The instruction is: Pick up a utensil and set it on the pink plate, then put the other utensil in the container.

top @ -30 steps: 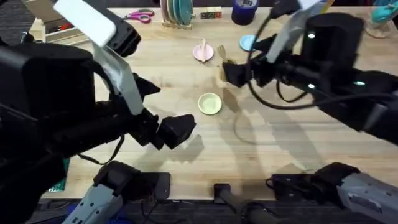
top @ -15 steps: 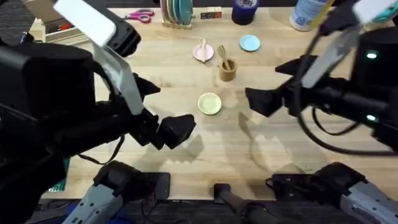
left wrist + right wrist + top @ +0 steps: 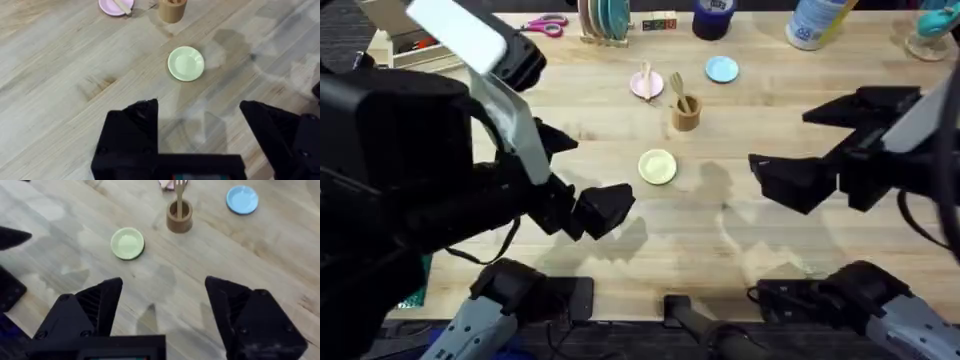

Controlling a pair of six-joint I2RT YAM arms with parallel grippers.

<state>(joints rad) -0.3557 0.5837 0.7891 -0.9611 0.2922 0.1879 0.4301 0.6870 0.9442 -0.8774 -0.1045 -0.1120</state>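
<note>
With the wooden fork [image 3: 179,191] standing upright in the brown cup [image 3: 179,216], both tasks look done; the right gripper [image 3: 162,311], fingers spread and empty, hangs nearer it than the left gripper [image 3: 200,135], likewise spread.

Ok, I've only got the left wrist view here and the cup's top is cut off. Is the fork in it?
Observer: Yes, the fork stands in the cup, tines up.
Operator: And the right claw, open or shut?
Observer: The right claw is open and holds nothing.
Operator: Any plate beyond my edge?
Observer: A blue plate lies apart from the cup, with nothing on it.
</note>
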